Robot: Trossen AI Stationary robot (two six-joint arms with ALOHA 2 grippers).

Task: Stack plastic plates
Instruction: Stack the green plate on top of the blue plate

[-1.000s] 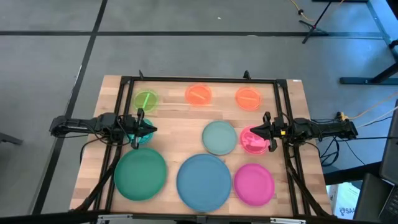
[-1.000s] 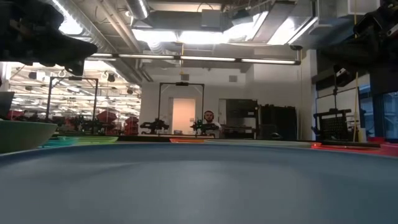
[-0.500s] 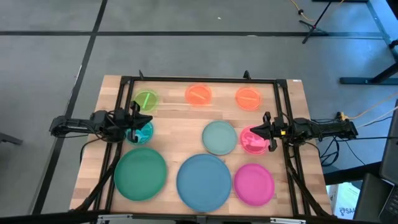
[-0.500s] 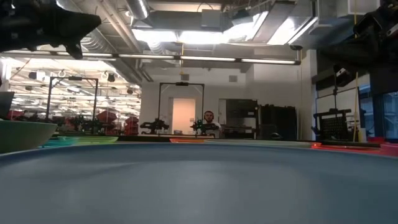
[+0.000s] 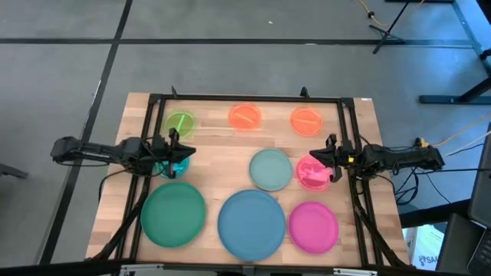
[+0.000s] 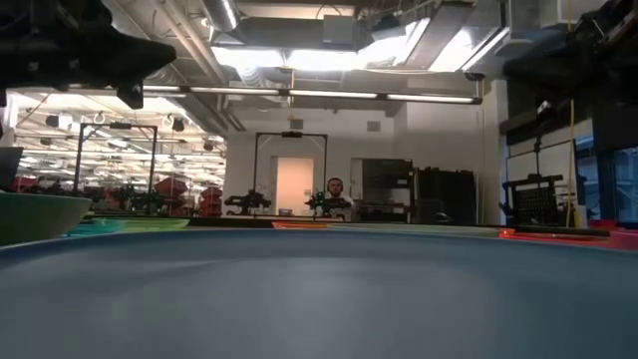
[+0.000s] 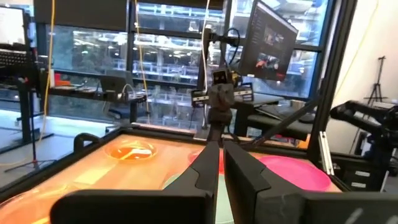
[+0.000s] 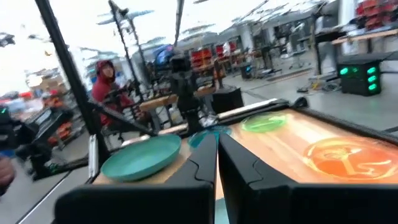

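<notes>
**Both arms poised over small plates, nothing stacked yet**

I am holding my left gripper (image 5: 181, 152) over the small teal plate (image 5: 173, 164) near the tabletop's (image 5: 222, 147) left edge, fingers together, nothing clamped. Left to right, the plates are lying singly: large green plate (image 5: 173, 215), neon green plate (image 5: 180, 123), large blue plate (image 5: 252, 224), pale teal plate (image 5: 271, 169), magenta plate (image 5: 313, 227). My right gripper (image 5: 320, 158), fingers together too, is hovering beside the small pink plate (image 5: 311, 173), likely its next pick.
</notes>
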